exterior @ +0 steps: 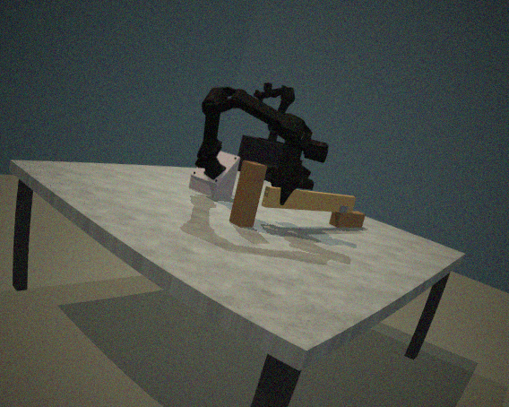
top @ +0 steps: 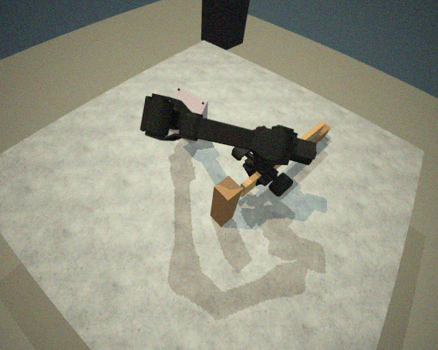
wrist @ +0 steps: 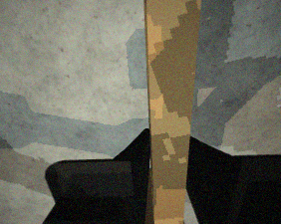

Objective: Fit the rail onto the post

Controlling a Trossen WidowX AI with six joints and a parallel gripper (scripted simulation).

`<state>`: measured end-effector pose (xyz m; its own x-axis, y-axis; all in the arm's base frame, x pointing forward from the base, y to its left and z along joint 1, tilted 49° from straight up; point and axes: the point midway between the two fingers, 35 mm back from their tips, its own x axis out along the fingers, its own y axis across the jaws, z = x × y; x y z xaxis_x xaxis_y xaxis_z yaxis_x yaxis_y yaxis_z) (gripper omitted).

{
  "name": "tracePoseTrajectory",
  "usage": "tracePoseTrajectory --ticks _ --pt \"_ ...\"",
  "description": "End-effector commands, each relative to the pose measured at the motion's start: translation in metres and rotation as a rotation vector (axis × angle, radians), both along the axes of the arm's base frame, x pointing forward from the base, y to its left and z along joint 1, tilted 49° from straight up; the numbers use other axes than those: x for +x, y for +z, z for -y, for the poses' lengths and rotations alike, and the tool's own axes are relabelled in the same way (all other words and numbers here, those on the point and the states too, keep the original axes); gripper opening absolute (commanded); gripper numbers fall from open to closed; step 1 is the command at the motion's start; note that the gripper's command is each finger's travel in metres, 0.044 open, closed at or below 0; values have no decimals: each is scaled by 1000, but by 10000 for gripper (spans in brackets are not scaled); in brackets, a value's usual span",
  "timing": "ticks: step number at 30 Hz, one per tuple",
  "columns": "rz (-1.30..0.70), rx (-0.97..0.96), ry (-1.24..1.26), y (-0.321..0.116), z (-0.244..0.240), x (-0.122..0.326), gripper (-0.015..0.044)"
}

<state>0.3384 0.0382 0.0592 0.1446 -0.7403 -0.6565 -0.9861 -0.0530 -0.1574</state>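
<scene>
The long rail (top: 251,183) (exterior: 317,200) (wrist: 172,89) is held with its near end raised off the table. Its far end is at the bracket (exterior: 343,209) on the low footboard block (exterior: 348,220). My gripper (exterior: 283,201) (wrist: 158,132) is shut on the rail, a little back from its near end, with one finger on each side. The short post (top: 222,200) (exterior: 248,193) stands upright just beyond the near end. A small gap shows between rail end and post in the exterior view. The near end face partly shows; the pegs cannot be made out.
A pale pink block (top: 192,101) (exterior: 228,172) with small dark dots stands behind the post, beside the bent arm. A black box shape (top: 225,23) stands at the table's back corner. The arm's shadows cross the table (top: 113,216) (exterior: 271,287) around the post and rail.
</scene>
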Motion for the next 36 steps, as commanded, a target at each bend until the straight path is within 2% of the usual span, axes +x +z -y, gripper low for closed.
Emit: tracePoseTrajectory --ticks 1,36 --pt "2 1 6 3 -1 0 0" --pt "2 1 6 10 8 -1 0"
